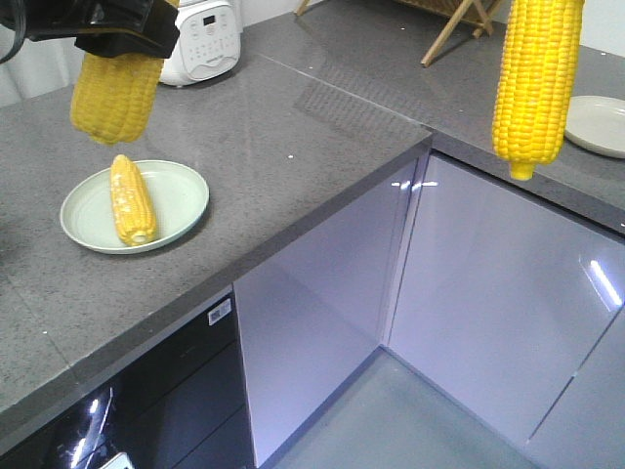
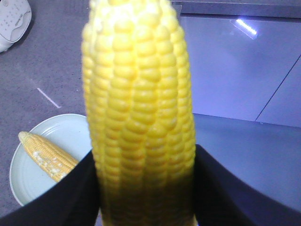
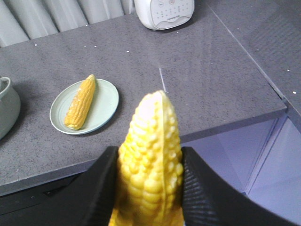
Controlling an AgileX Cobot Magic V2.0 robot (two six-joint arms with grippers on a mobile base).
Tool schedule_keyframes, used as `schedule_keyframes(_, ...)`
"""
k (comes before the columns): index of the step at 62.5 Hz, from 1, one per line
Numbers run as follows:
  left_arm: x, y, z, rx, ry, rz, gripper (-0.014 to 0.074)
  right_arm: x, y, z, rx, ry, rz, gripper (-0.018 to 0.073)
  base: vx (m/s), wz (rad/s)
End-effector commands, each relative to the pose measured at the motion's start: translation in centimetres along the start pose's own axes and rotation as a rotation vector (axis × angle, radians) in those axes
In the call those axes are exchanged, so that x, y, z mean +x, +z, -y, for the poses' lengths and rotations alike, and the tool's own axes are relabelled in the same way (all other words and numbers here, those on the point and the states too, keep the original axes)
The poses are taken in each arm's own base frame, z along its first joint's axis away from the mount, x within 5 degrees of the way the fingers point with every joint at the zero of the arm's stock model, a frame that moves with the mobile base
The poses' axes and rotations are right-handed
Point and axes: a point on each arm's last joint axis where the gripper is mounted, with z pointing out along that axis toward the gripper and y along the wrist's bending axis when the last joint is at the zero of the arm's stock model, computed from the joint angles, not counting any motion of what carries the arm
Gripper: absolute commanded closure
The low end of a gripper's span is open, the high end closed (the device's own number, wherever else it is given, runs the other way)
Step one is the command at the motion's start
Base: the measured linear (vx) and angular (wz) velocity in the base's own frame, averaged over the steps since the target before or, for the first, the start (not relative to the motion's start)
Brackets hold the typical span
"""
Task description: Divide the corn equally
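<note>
Yellow corn (image 1: 535, 88) vertical, tip down

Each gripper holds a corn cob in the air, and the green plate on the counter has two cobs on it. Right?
No. The green plate has one lying cob, not two, as the front view shows. The left gripper holds the left cob, the right gripper the right cob.
</note>
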Motion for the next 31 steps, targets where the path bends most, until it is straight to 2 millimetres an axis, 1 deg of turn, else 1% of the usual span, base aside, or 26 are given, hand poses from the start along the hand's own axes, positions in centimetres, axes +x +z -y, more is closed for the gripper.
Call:
schedule_keyframes(1, -0.41, -2.24, -0.10, -0.003, -0.012, 0.087, 0.0604, -0.46, -1.53, -1.14, -0.022, -0.025, 0.048, 0.0459, -0.03, -0.18)
schedule_keyframes(31, -0.41, -2.24, -0.10, -0.003, -0.012, 0.087, 0.0604, -0.46, -1.53, -1.14, -0.022, -0.025, 0.048, 0.0459, -0.04, -0.21)
